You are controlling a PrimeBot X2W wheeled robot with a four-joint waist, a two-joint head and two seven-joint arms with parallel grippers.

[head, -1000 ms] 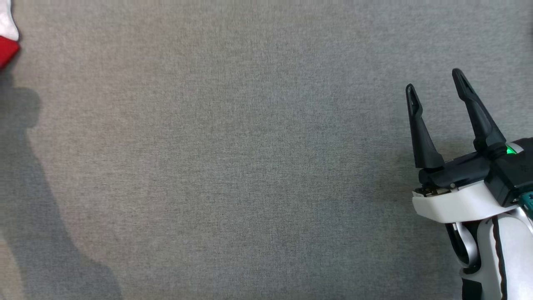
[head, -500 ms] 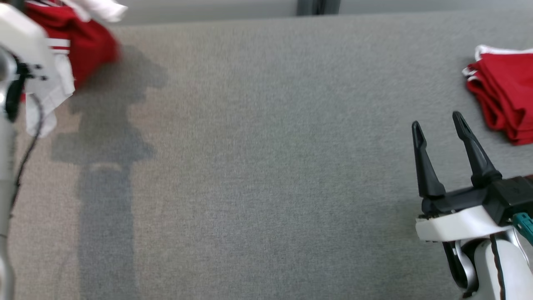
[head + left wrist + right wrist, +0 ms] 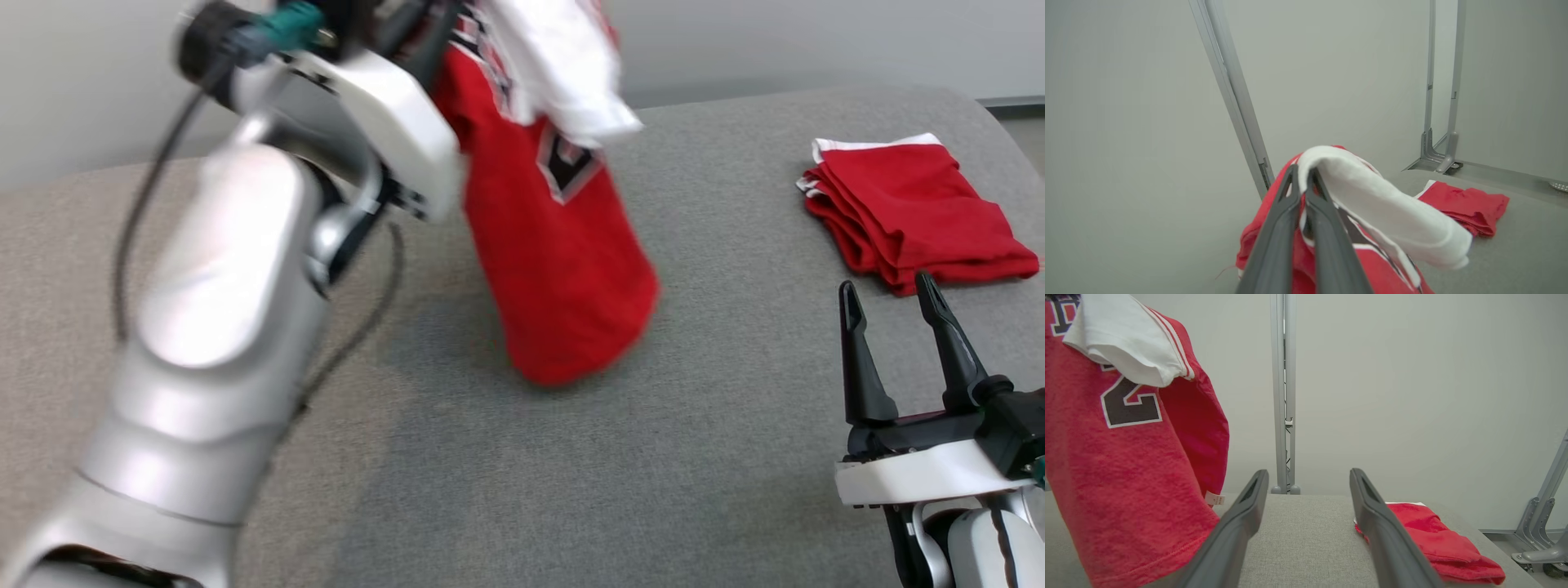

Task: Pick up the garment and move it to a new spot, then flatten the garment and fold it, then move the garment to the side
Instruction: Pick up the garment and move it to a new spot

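Hanging from clamped left pincer [image 3: 1303, 171], red garment [image 3: 563, 278]; right pincer [image 3: 885, 284] spread, empty.

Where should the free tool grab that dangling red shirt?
Probably the hem, at its right corner, coming from the right. The shirt hangs lengthwise from the shut left tool, so its lower edge is free, and that corner is nearest the open right tool.

Red garment [image 3: 563, 269] with dark numeral hangs in the air, white sleeve draped over its top
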